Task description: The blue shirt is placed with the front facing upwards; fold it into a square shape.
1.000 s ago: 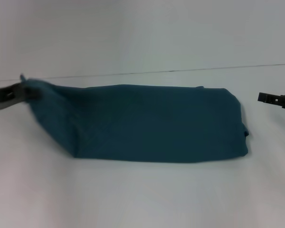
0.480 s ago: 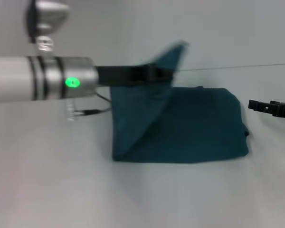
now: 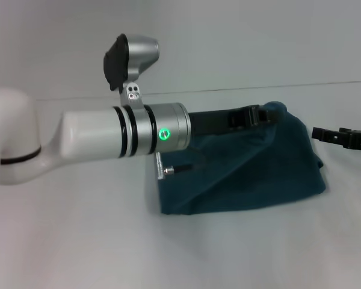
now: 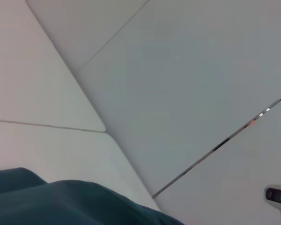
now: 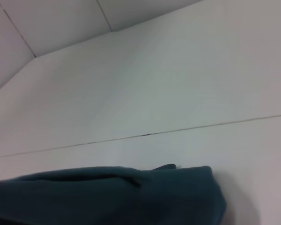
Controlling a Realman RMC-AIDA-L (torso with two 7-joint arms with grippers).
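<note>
Item: large dark teal-blue soft cotton shirt, lying on the white desk a little right of centre in the head view, doubled over into a compact, roughly trapezoid bundle; no lettering shows.

Left end effector: black, at the end of a white and silver arm with a green light, reaching across above the shirt's far right corner, its fingers clamped on a raised fold of the cloth (the fabric drapes down from it toward the near left).

Right end effector: black, hanging just beside the shirt's right edge, apart from the cloth; whether its fingers are open or closed cannot be told.

Both wrist views show teal cloth on the pale desk.
</note>
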